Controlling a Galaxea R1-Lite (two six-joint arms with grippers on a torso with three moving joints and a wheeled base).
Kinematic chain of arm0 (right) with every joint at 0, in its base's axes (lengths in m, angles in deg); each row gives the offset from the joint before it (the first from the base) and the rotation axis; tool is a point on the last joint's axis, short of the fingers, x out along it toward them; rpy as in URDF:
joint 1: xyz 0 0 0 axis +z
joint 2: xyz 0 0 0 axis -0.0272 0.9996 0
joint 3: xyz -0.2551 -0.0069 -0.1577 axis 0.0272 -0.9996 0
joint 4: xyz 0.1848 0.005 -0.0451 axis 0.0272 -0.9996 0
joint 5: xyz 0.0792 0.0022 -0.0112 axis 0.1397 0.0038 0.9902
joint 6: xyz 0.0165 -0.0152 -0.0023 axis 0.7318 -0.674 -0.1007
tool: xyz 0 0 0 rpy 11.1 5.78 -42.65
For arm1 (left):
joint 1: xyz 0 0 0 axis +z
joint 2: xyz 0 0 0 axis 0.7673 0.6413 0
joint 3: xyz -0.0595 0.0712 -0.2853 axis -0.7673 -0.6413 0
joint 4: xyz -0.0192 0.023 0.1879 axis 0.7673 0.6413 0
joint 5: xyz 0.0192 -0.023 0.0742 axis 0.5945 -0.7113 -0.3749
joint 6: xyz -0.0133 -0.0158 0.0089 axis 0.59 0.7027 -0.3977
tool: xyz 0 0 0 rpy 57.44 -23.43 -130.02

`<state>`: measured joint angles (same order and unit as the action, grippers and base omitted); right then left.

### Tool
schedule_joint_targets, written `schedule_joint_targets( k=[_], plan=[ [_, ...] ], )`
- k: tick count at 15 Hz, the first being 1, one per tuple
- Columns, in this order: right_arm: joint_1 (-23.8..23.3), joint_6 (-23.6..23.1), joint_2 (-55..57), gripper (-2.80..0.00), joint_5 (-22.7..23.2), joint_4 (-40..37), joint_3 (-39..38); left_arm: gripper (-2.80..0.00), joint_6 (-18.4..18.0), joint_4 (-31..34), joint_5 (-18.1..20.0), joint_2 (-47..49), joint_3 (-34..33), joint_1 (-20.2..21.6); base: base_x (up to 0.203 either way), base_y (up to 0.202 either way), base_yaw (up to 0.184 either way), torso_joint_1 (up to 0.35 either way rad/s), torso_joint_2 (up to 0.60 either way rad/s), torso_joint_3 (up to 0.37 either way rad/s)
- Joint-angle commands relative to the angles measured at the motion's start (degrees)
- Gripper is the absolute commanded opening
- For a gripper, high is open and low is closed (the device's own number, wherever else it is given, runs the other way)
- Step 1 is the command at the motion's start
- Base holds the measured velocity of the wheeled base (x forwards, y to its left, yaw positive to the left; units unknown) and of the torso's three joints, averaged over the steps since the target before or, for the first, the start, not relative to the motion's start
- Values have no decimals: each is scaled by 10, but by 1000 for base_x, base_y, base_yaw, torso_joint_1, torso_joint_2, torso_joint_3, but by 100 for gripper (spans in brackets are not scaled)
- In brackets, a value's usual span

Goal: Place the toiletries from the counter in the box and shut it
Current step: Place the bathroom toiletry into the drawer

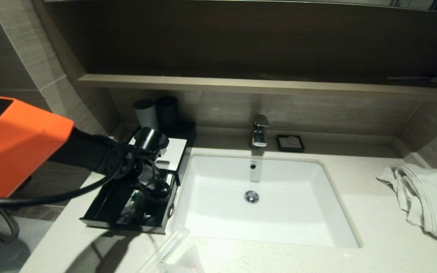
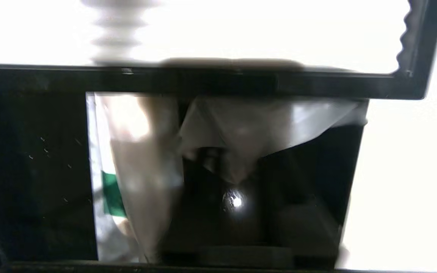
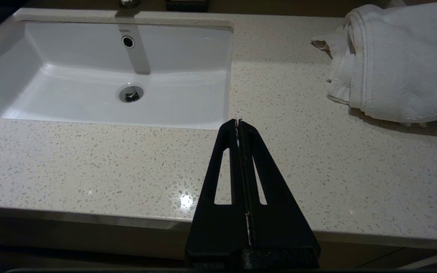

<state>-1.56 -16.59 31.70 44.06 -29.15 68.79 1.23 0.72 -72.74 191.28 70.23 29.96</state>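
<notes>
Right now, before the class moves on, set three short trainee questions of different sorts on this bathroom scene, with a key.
1. True or false: the box's drawer is pulled out.
2. Which gripper is over the drawer: A left, B right?
3. What lies on the counter to the robot's right of the sink?

Key:
1. True; wrapped toiletries lie inside.
2. A; the left gripper. The right gripper is shut, parked at the counter's front.
3. A white towel.

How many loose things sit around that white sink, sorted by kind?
Round cups: 2
Low black box with white top panel and open drawer: 1
Small black square soap dish: 1
Crumpled white towel: 1
Clear-plastic-wrapped items at the counter's near edge: at least 1, too unclear to separate
Total: at least 6
</notes>
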Motion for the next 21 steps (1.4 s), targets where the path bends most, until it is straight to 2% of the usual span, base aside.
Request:
schedule_joint_targets(
  k=[1, 9, 18, 19, 21],
  plan=[
    [0, 0, 0, -280, 0, 0, 0, 0, 1, 1, -2, 2, 0, 0, 0, 0, 0, 0, 0, 0],
    [0, 0, 0, -280, 0, 0, 0, 0, 3, 6, -21, -52, -25, 13, 0, 0, 0, 0, 0, 0],
    [0, 0, 0, -280, 0, 0, 0, 0, 4, 9, -22, -140, -72, 20, 0, 0, 0, 0, 0, 0],
    [0, 0, 0, -280, 0, 0, 0, -280, 4, 8, -22, -152, -81, 20, 0, 0, 0, 0, 0, 0],
    [0, 0, 0, -280, 0, 0, 0, -280, 4, 10, -22, -176, -96, 20, 0, 0, 0, 0, 0, 0]
  ],
)
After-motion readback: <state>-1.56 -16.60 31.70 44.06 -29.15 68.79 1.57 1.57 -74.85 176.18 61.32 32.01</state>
